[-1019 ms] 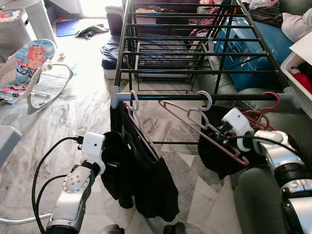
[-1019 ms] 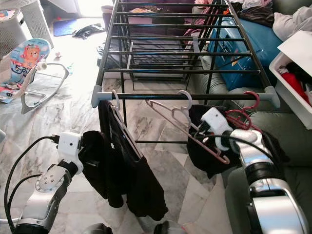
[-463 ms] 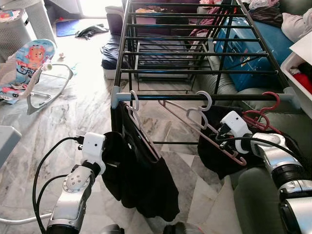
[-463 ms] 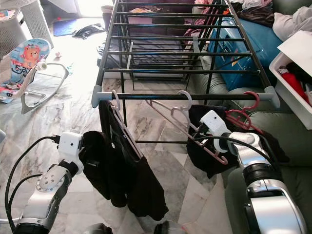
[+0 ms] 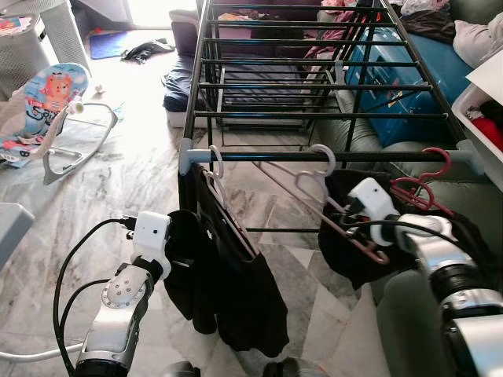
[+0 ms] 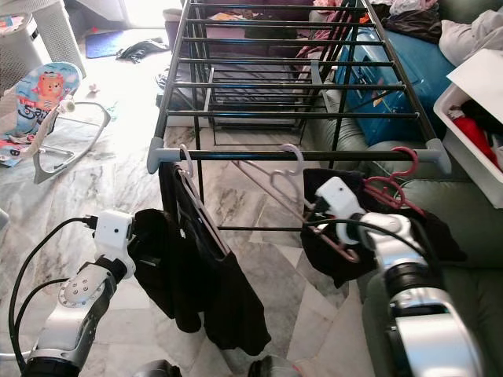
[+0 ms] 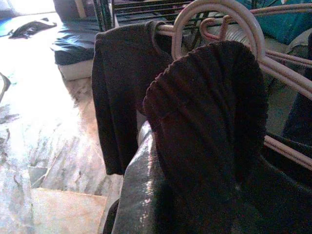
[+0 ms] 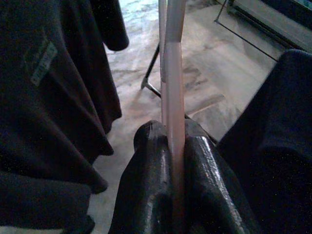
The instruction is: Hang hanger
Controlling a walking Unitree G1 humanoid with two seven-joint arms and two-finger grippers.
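A pale pink hanger slants down from the black drying rack's front rail, its hook up at the rail; whether it rests on the rail I cannot tell. A second hook sits just below it. My right gripper is shut on the hanger's lower bar, both fingers pinching it. A black garment hangs on another hanger at the rail's left end. My left gripper is sunk in its sleeve, the ribbed cuff draped over one finger.
Red hangers hang at the rail's right end, with a dark cloth below them on the green sofa. A white bin of clothes stands at right, a baby bouncer on the marble floor at left.
My right gripper has shifted left, carrying the pink hanger so its hook has slid left along the front rail. The left arm and black garment have hardly moved.
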